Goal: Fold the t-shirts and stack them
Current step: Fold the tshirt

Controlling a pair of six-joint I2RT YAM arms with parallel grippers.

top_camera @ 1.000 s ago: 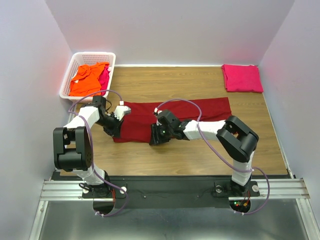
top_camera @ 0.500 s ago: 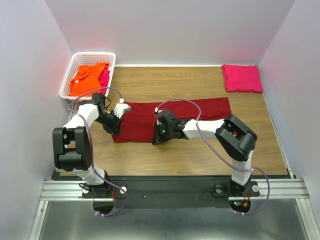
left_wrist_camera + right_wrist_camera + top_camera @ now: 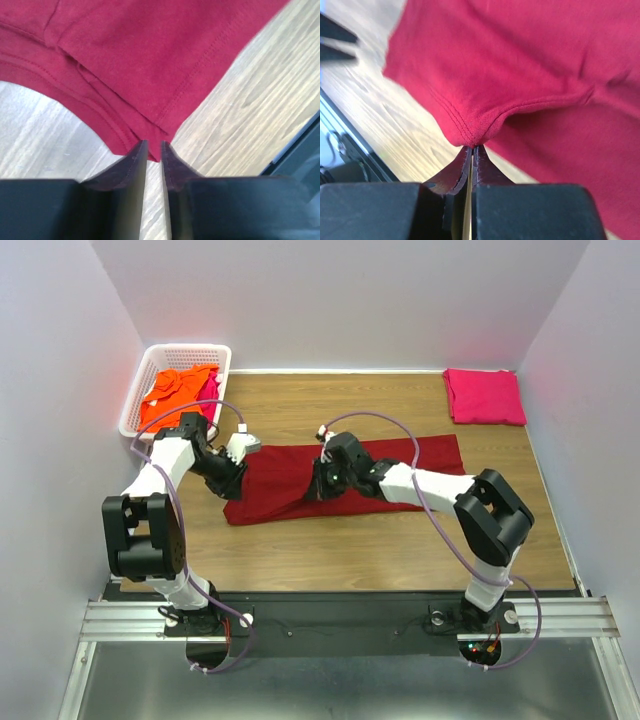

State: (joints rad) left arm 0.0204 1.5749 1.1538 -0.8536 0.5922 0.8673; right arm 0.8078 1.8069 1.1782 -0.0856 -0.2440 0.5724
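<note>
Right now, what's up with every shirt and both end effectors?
dark red t-shirt: spread out, one edge pinched up
pink t-shirt: folded, lying alone
orange t-shirt: crumpled in the basket
right end effector: shut on the dark red t-shirt
left end effector: barely parted at the shirt's edge, grip unclear

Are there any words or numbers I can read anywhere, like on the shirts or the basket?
None: no word, number, brand or sign can be read in any view.
The dark red t-shirt is plain cloth with no print.
The folded pink t-shirt and the orange t-shirt show no print either.
The white basket carries no visible label.
</note>
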